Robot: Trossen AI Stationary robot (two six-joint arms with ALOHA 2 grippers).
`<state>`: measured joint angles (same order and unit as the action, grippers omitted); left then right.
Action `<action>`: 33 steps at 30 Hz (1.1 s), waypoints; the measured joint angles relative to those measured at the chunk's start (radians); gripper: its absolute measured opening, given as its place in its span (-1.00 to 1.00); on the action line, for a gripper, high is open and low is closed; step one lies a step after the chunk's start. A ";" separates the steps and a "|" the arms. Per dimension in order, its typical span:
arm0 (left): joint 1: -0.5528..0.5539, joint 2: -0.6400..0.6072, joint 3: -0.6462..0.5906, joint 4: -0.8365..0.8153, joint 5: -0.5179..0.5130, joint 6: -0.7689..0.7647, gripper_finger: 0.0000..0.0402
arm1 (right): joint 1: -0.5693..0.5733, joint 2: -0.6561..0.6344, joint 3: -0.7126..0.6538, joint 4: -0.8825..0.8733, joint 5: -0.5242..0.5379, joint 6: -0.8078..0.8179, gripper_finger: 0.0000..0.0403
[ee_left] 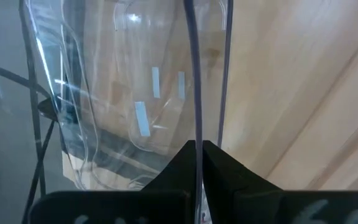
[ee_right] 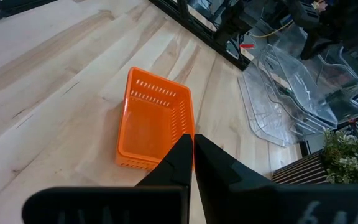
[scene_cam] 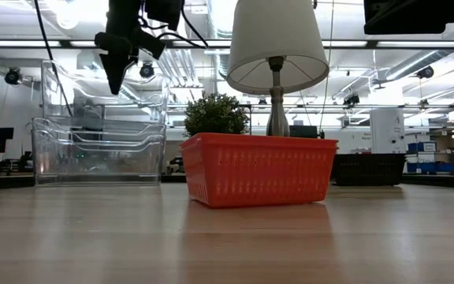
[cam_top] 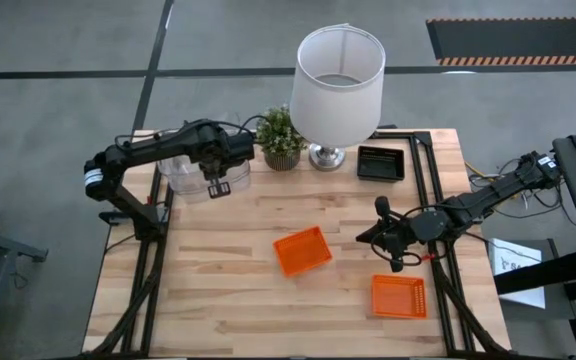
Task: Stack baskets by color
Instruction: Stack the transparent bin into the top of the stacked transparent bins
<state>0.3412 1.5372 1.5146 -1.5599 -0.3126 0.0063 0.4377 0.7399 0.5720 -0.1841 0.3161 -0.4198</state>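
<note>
High view: clear bins (cam_top: 190, 172) at table's back-left corner; my left gripper (cam_top: 216, 186) pinched shut on top bin's wall. Two orange baskets (cam_top: 302, 250) mid/front-right, black basket (cam_top: 380, 163) at back. Right gripper (cam_top: 393, 240) shut, empty, over wood table (cam_top: 218, 280). Grey floor around.

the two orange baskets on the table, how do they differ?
The middle orange basket lies turned at an angle to the table edges; the near orange basket lies almost square to them. The middle one lies left of the right pincer, the near one closer to the table's front right corner. Both are perforated, upright, untouched.
</note>
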 joint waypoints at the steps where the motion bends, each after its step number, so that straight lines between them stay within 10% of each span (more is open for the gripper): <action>1: 0.000 0.000 0.000 0.001 0.000 0.000 -1.00 | 0.000 0.000 0.000 0.000 0.000 0.000 -0.96; 33: 0.005 0.000 -0.118 0.094 -0.002 0.006 -1.00 | 0.000 0.000 0.000 0.000 0.000 0.000 -0.96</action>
<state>0.3458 1.5372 1.3962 -1.4660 -0.3143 0.0128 0.4377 0.7399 0.5720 -0.1837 0.3161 -0.4202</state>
